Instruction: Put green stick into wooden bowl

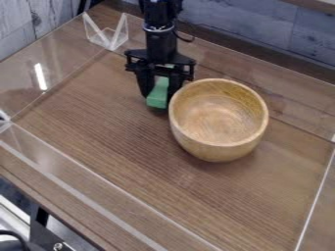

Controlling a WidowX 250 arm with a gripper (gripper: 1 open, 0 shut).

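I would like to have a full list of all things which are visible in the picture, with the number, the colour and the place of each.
wooden bowl: one, light tan, on the table, right of the picture's middle
green stick: one, green, between the dark fingers, just left of the bowl
table: one, brown wood, under everything
clear plastic-like pieces: two, whitish, one at the left edge, one at the top left; too unclear to name
robot arm: one, black, coming in from the top
fingers: dark, closed on the green stick, beside the bowl's left rim
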